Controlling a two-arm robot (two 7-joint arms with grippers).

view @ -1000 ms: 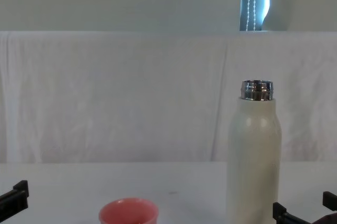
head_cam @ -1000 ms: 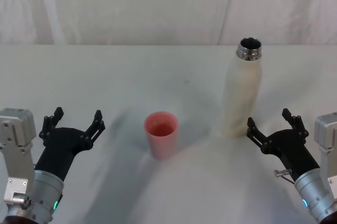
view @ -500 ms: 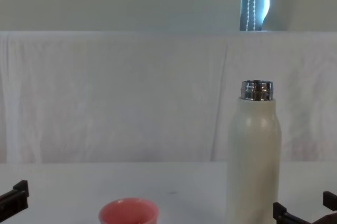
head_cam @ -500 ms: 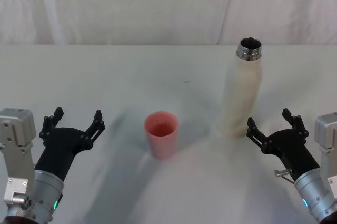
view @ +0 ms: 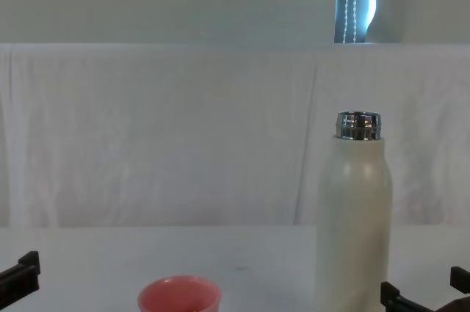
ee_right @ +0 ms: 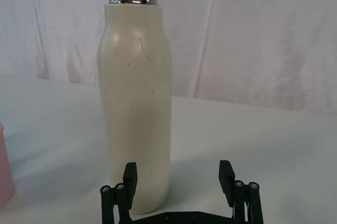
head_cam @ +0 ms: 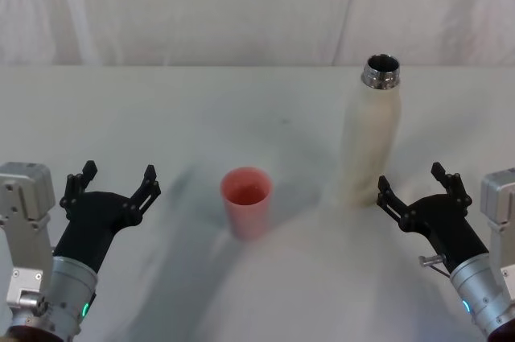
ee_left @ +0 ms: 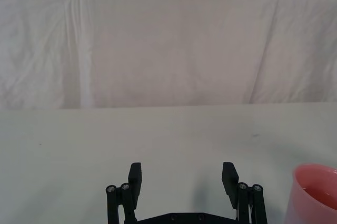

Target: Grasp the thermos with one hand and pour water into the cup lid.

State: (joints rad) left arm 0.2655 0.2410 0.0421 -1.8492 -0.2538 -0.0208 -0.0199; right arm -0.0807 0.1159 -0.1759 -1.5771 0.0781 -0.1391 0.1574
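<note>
Two grippers low at near table edge, both with fingers spread, holding nothing. Thermos (head_cam: 370,133) upright on white table (head_cam: 201,117), uncapped, chrome neck open — at about 2 o'clock from cup lid (head_cam: 246,201), well apart from it. Right gripper (head_cam: 413,188) just beside thermos base, at its 5 o'clock, not touching. Left gripper (head_cam: 115,182) at 9 o'clock from cup lid, well apart. Cup lid upright — near table centre.
</note>
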